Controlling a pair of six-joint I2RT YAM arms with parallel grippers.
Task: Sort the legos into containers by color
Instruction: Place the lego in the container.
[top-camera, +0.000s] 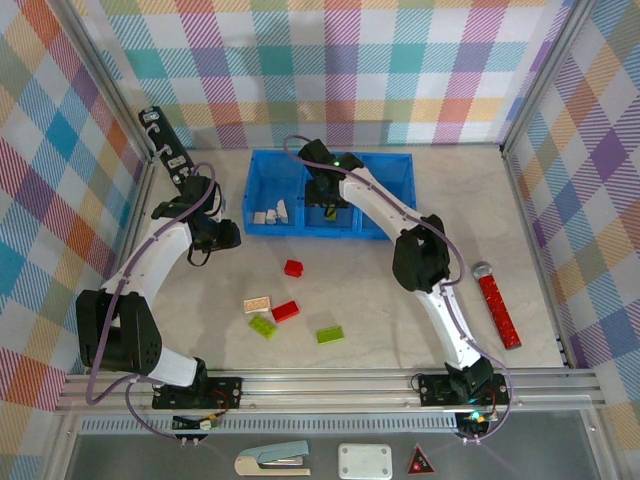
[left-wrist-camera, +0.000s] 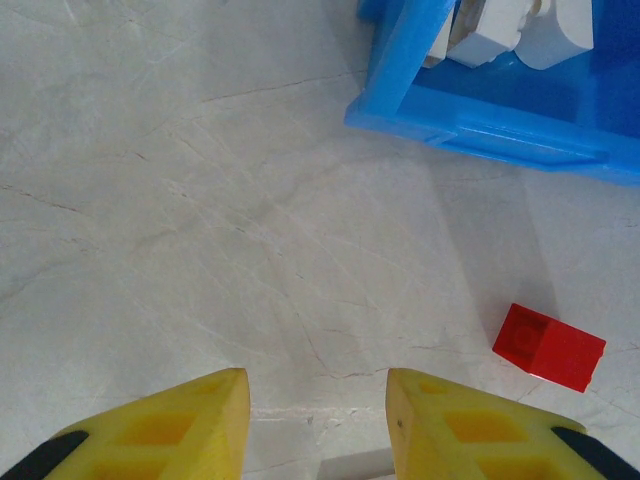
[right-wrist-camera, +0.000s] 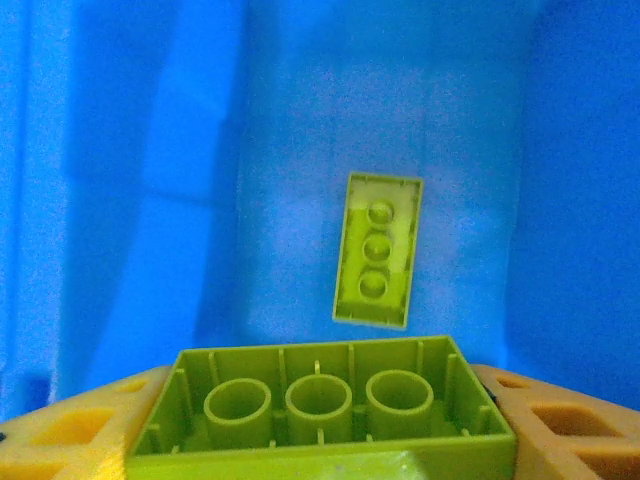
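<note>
Plaid walls box in a pale stone-look table (top-camera: 400, 300). At its twelve o'clock in the overhead view lies the blue tray (top-camera: 395, 170), whose three compartments are the containers. Over the middle compartment hangs the right gripper (top-camera: 326, 196), clamped on a lime lego (right-wrist-camera: 320, 410) whose hollow underside faces the wrist camera. A second lime piece (right-wrist-camera: 377, 250) lies on the blue floor below. The step in hand looks to be dropping a green brick into its compartment. The next move, I judge, calls only for parting the jaws and lifting clear of the walls.

At the tray's eight o'clock the left gripper (left-wrist-camera: 318, 420) hovers with its jaws apart, grasping nothing. A small red lego (left-wrist-camera: 548, 346) lies at its three o'clock. White legos (top-camera: 270, 213) lie in the left compartment, and five loose legos (top-camera: 285, 311) in all wait toward the tray's six o'clock.
</note>
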